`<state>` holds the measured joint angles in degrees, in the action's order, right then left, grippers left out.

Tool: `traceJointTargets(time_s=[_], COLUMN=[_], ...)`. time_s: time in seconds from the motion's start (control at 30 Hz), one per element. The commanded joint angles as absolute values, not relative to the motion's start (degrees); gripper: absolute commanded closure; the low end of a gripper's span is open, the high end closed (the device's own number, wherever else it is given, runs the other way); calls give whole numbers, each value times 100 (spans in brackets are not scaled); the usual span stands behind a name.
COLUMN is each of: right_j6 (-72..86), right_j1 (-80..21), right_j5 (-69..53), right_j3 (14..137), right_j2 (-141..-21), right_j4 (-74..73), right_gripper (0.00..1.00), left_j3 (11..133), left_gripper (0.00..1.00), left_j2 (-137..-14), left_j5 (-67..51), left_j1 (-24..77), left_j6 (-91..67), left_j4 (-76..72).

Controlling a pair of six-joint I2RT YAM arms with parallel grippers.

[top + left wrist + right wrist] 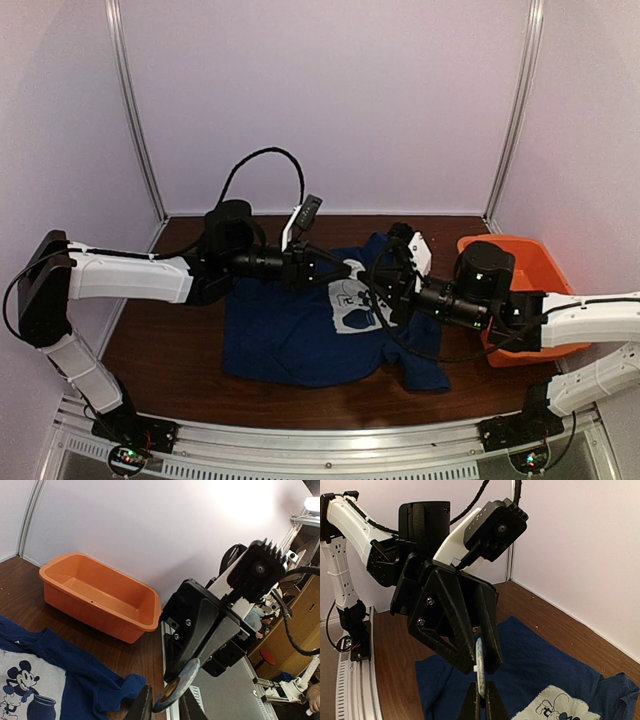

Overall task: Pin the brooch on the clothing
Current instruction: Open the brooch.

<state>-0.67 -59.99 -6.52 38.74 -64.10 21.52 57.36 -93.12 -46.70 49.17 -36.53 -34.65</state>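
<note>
The brooch (pixel 481 672), a small grey-blue disc seen edge-on, hangs in the air above the clothing. My right gripper (pixel 482 700) is shut on its lower edge. My left gripper (pixel 480 666) faces it from the other side, its fingers close on either side of the brooch's other edge. In the left wrist view a small gap shows between the brooch (pixel 180 685) and one finger (pixel 189 707), so the left gripper (pixel 165 707) is narrowly open. The clothing (pixel 290 335), a navy T-shirt with a white mouse print (pixel 350 305), lies flat on the table under both grippers.
An orange plastic tub (pixel 520 260) stands at the right end of the table, beside my right arm. The brown wooden table (pixel 170 350) is walled by white panels at the back and sides. A metal rail (pixel 330 440) runs along the near edge.
</note>
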Motion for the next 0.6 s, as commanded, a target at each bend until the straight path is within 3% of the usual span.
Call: traceJointTargets(time_s=[0.0,0.23,0.37,0.57], right_j6=[0,0,0,273], right_j1=[-6112,-6186,-6196,-6191], right_j5=[-480,-257,-121,450], right_j3=[3851,3949,3973,4096], right_j2=[-6513,-6633,-6680,-6806], right_j4=[2328,2367,2416,2262], right_gripper=[100,100,100,100], left_j3=[5685,5702,5721,5827], left_gripper=[83,92,91,73], left_j2=[-9334,-9347,-9343,-9387], left_j5=[-4570,-4637,-4693,-5058], left_j1=[4887,4887,4887,4895], left_j6=[-3586,-3586,-3586,-3603], left_j4=[-3561,-3559,-3571,-3648])
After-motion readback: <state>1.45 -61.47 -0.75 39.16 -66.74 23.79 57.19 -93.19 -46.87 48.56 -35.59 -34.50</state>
